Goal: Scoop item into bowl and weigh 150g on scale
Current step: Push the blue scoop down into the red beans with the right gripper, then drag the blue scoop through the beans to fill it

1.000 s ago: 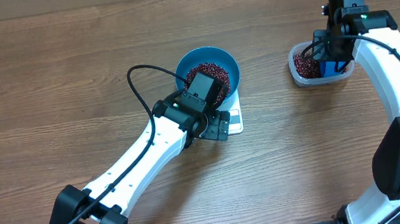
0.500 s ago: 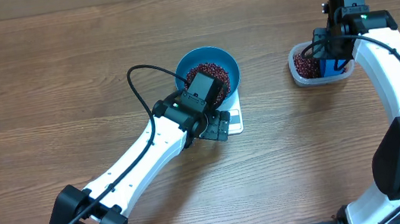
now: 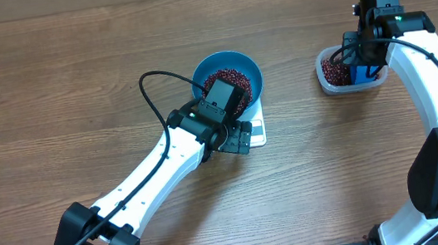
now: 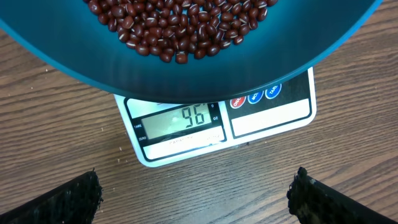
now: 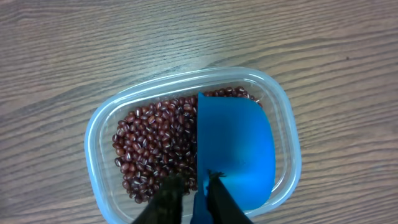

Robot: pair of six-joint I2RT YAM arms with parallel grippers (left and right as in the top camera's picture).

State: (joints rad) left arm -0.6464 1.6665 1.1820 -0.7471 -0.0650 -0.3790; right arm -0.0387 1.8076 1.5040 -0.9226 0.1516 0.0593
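Left gripper (image 4: 196, 186): jaws spread to their widest, nothing between them but bare wooden table (image 4: 348, 149); scale (image 4: 270, 112) lay just ahead of the fingertips, its display (image 4: 180, 121) roughly centred between the two fingers; blue bowl (image 4: 205, 74) sat on the scale beyond that, overhanging the panel; a shallow heap of small red-brown beans (image 4: 180, 25) lay in its bottom.

Display read 96, short of the 150 the task calls for; judged somewhat past halfway by weight; more beans were needed, likely more than one scoop, then a fine top-up near the mark.

Right gripper (image 5: 194, 182): jaws drawn narrow, with the handle end of the blue scoop (image 5: 236, 149) pinched between them; it looked like a grip, though the contact itself was small in frame; scoop's pan stretched away ahead of the jaws, inside the clear plastic tub (image 5: 99, 124); the stock of beans lay ahead and to the left of the fingers, beside the pan; the pan itself looked empty.

Left to do, as judged: load the scoop, carry it to the bowl, tip, check the reading; overshoot was the risk on the last pours.
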